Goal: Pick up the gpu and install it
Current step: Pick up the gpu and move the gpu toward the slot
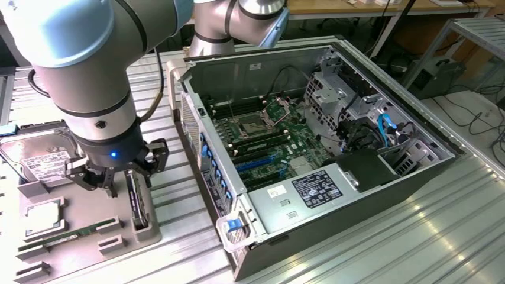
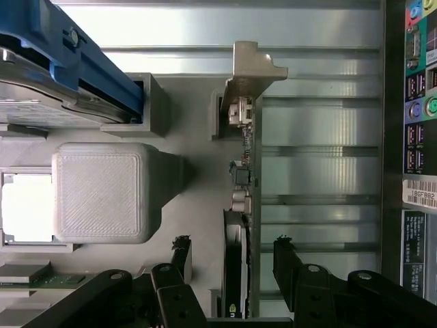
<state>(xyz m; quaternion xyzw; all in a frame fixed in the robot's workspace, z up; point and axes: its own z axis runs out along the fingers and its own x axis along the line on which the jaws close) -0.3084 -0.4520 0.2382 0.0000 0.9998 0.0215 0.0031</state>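
Observation:
The gpu (image 1: 139, 204) is a thin dark card standing on edge in a slot of the grey holder tray (image 1: 87, 263) at the exterior view's left. In the wrist view the gpu (image 2: 242, 198) shows edge-on, with its silver end bracket (image 2: 250, 68) at the far end. My gripper (image 1: 122, 182) hangs just above the card's near end. The gripper (image 2: 232, 251) is open, one black fingertip (image 2: 181, 247) on each side of the card and apart from it. Nothing is held.
The open computer case (image 1: 410, 177) lies on the exterior view's right, its motherboard (image 1: 272, 139) and blue slots (image 1: 254, 165) exposed. On the tray are a hard drive (image 1: 39, 158), a processor (image 1: 44, 216) and a green memory stick (image 1: 75, 234). The ribbed metal table (image 1: 410, 248) runs around them.

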